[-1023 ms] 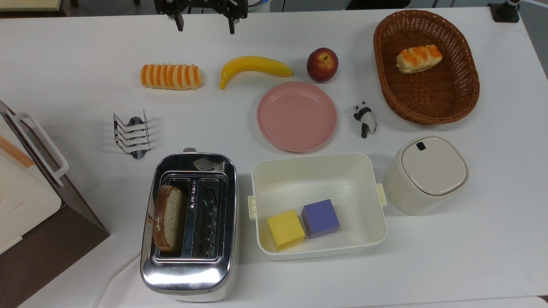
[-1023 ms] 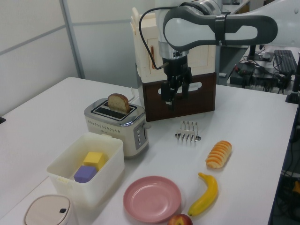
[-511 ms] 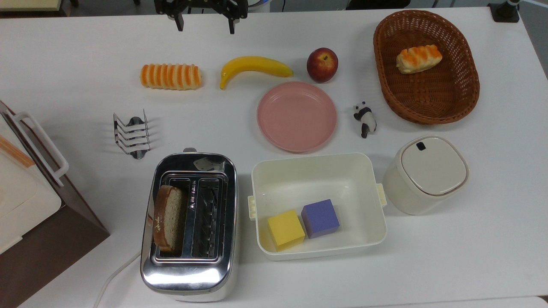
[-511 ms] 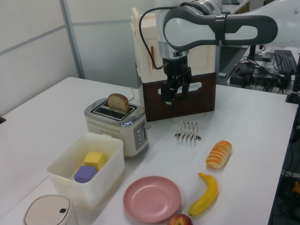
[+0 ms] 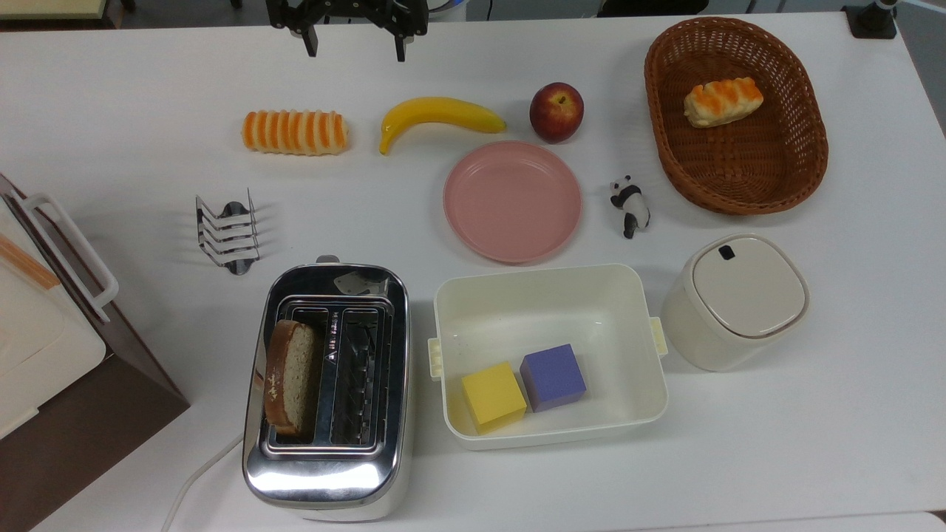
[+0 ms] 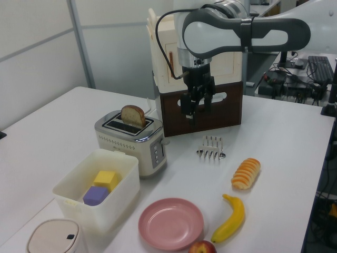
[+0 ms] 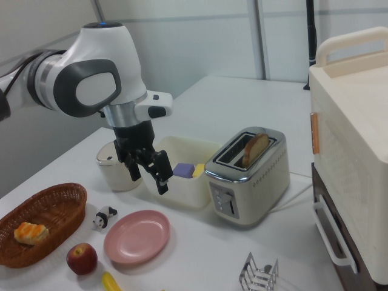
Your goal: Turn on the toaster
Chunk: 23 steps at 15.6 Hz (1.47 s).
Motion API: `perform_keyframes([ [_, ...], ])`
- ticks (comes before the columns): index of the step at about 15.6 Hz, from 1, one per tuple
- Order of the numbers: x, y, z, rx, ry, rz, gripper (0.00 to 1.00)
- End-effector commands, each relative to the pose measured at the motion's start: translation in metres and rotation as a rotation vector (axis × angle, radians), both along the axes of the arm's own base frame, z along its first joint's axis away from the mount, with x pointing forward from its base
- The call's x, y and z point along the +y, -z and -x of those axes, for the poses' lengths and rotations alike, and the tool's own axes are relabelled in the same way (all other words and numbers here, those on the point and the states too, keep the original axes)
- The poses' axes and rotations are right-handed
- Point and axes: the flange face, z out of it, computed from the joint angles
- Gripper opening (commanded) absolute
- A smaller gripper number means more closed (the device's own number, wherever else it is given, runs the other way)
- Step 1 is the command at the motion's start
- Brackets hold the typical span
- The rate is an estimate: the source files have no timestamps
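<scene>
The shiny chrome two-slot toaster sits near the front edge of the white tabletop in the top view, at the top view's left of the cream rectangular plastic tub. One slice of brown bread stands in its slot, riding high with the crust well proud of the top, so by the look of it the lever has not gone down yet. In the right view the control end with its buttons faces the camera, and nothing is touching it.

The black two-finger end effector hangs well apart from the toaster, up at the far edge of the tabletop in the top view, beyond the striped orange-and-cream bread roll and the yellow banana. Its fingers are spread wide and empty; the left view shows it high in the air, in front of the white-and-brown box appliance.

So the task is barely begun: the whole approach to the toaster's end and the press itself are left.

Against half a second ago, almost nothing differs. The end effector has crept only a touch in the top view, the arm's pose shifts faintly in the left view, and every item on the tabletop lies where it did.
</scene>
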Motion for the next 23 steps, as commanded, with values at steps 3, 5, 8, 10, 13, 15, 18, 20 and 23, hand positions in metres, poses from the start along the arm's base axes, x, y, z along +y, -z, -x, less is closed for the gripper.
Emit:
perform_keyframes([
  [3,-0.002,-0.002,-0.001,-0.014,-0.034,0.001,1.00],
  [5,-0.002,-0.002,-0.001,-0.013,-0.043,0.000,1.00],
  [8,-0.002,-0.002,-0.001,-0.013,-0.043,0.000,1.00],
  [10,-0.002,-0.002,-0.001,-0.013,-0.045,0.000,1.00],
  [13,-0.002,-0.001,-0.002,-0.012,-0.045,0.000,1.00],
  [15,-0.002,-0.002,-0.002,-0.014,-0.046,-0.001,0.98],
  [18,-0.002,-0.002,-0.002,-0.013,-0.100,-0.007,0.58],
  [20,-0.012,-0.002,-0.002,-0.019,-0.150,-0.032,0.20],
  [23,-0.013,0.002,-0.006,-0.031,-0.152,-0.067,0.00],
])
